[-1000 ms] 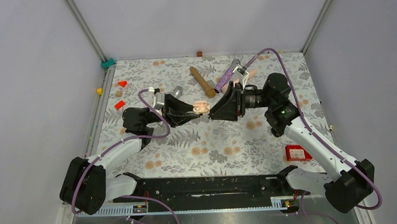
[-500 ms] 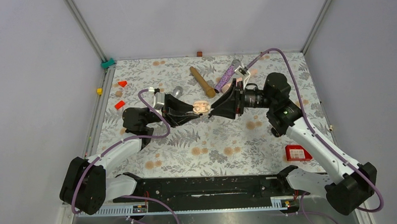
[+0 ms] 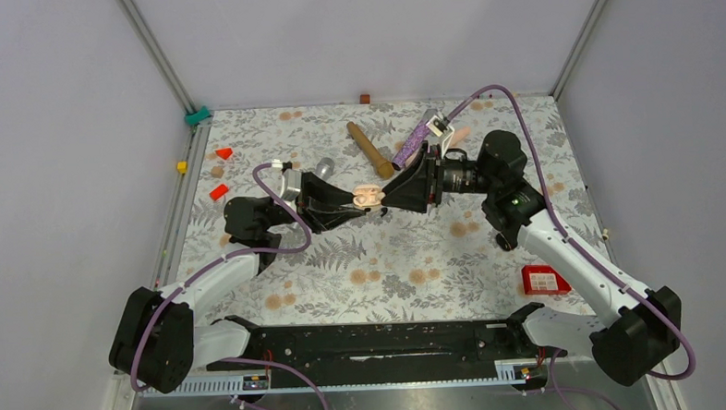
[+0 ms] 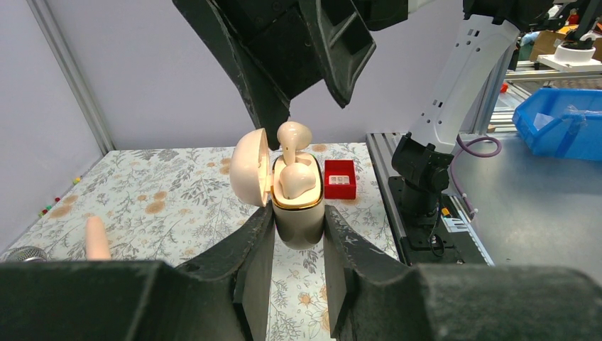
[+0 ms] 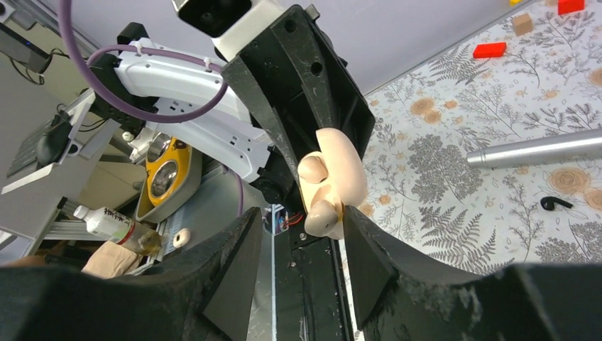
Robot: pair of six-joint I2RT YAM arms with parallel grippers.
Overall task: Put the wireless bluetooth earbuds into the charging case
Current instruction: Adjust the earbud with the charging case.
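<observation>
My left gripper [image 4: 298, 222] is shut on the body of a cream charging case [image 4: 299, 224] with a gold rim and holds it upright above the mat, lid [image 4: 250, 167] swung open to the left. One cream earbud [image 4: 297, 182] sits in the case. A second cream earbud [image 4: 293, 135] sticks up out of the other slot. My right gripper [image 5: 302, 217] faces the case from the right, open. That raised earbud [image 5: 321, 217] lies at its fingertips beside the right finger, ungripped. From above, both grippers meet at the case [image 3: 368, 195].
A tiny black earbud-shaped piece [image 5: 555, 203] lies on the floral mat near a silver stick [image 5: 532, 148]. Behind the grippers are a brown rod [image 3: 369, 149] and a purple stick [image 3: 412, 143]. Red blocks [image 3: 218, 191] sit far left, a red box [image 3: 545, 278] near right.
My right gripper has shifted a little toward the back wall, still open. The left gripper and the case have stayed put.
</observation>
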